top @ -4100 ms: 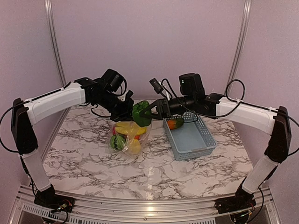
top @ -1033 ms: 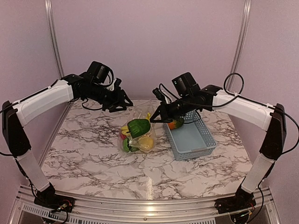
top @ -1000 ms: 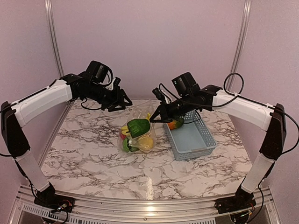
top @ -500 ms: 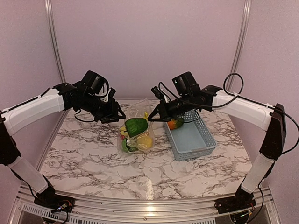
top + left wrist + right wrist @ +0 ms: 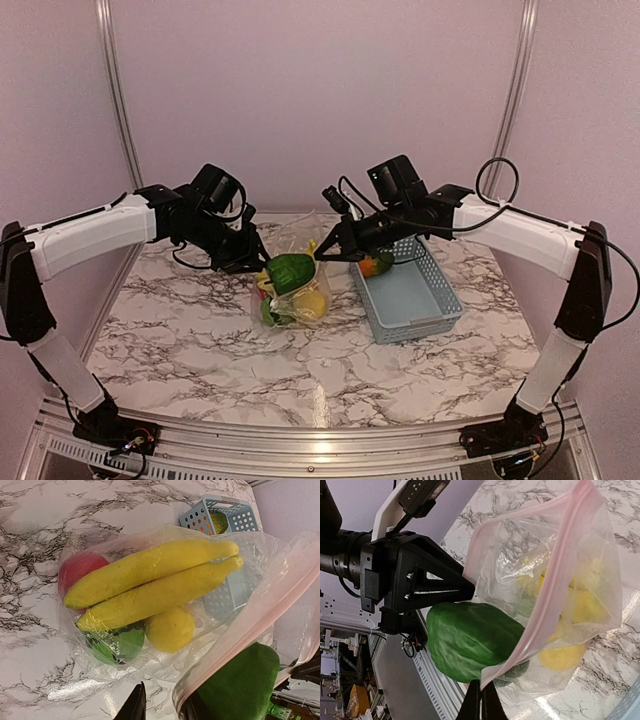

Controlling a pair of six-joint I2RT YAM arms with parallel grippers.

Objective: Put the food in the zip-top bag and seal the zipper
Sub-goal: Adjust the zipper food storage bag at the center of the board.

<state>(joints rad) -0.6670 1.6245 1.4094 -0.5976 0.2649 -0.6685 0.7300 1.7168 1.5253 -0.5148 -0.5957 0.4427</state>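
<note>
The zip-top bag (image 5: 295,292) lies mid-table holding two yellow bananas (image 5: 150,580), a lemon (image 5: 170,629), a red apple (image 5: 75,570) and a striped green melon (image 5: 112,647). A green pepper (image 5: 290,272) sits in its raised mouth, half out. The pinkish zipper (image 5: 560,565) runs along that mouth. My right gripper (image 5: 481,692) is shut on the mouth's corner and holds it up. My left gripper (image 5: 162,700) is open at the bag's left side, with the rim just inside its right finger. An orange-and-green fruit (image 5: 374,265) lies in the basket.
The grey-blue slotted basket (image 5: 410,292) stands right of the bag, almost touching it, under my right arm. Marble tabletop (image 5: 200,330) spreads to the left and front. Pale walls close the back and both sides.
My left arm has come down a little and slightly to the left, by the bag's left side, and its jaws have narrowed. The right gripper and the bag have barely shifted.
</note>
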